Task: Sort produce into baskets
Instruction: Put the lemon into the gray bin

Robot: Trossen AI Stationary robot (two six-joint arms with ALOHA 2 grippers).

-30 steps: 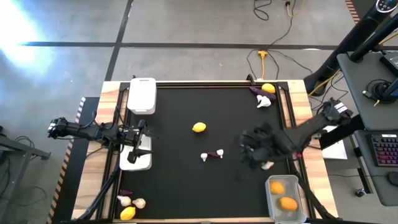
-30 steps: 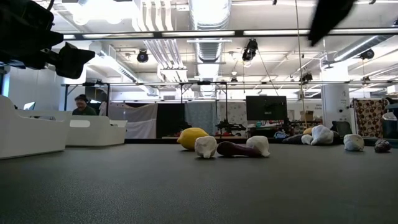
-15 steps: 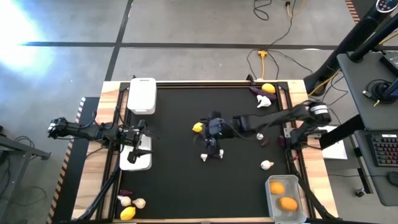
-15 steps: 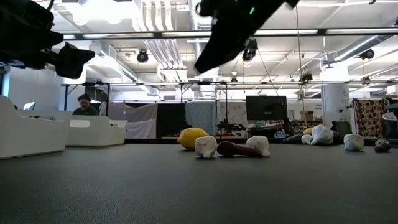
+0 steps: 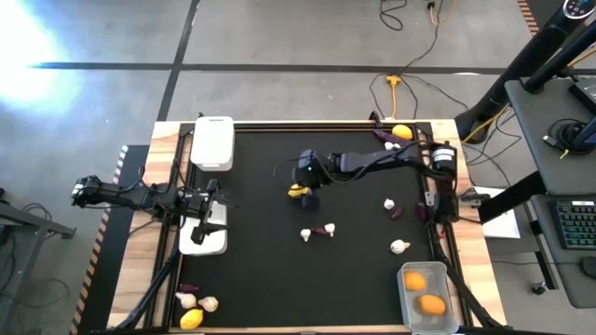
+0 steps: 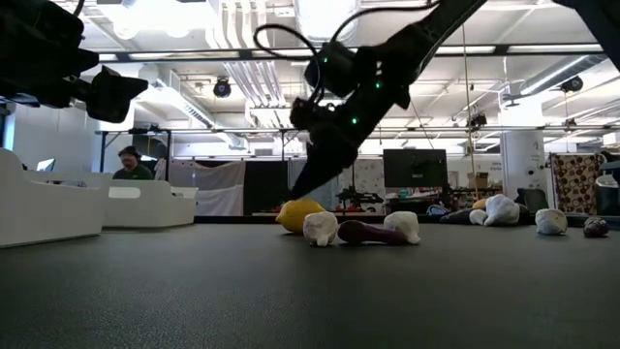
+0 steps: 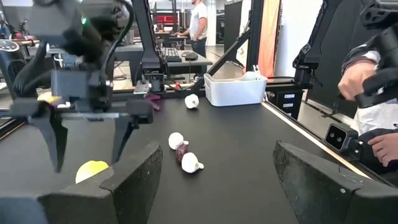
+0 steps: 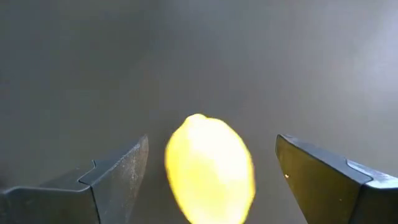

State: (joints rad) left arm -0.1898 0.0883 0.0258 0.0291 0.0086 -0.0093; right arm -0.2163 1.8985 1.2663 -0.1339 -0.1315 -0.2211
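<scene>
Looking down my right wrist camera, I see the smooth yellow oval lemon-like fruit (image 8: 210, 167) lying on the black mat between my spread, empty fingers (image 8: 115, 180). That is new: a second ago the right gripper (image 5: 308, 192) was over by the mat's right side, near a white garlic-like bulb (image 5: 399, 247), and it has since swept across to mid-table and dropped onto the lemon. I judge the next step is to close and lift (the jaws straddle the fruit but do not touch it yet).

Just in front of it lie two white bulbs (image 5: 305, 234) and a dark purple eggplant-like piece (image 5: 324, 229), unsorted. The clear greyish plastic tub (image 5: 445, 275) at the near right corner holds two orange fruits, so I expect the lemon goes there.

Farther left, my left gripper (image 5: 207, 201) waits open over a white tub (image 5: 201, 244); another white tub (image 5: 211, 142) sits behind.
</scene>
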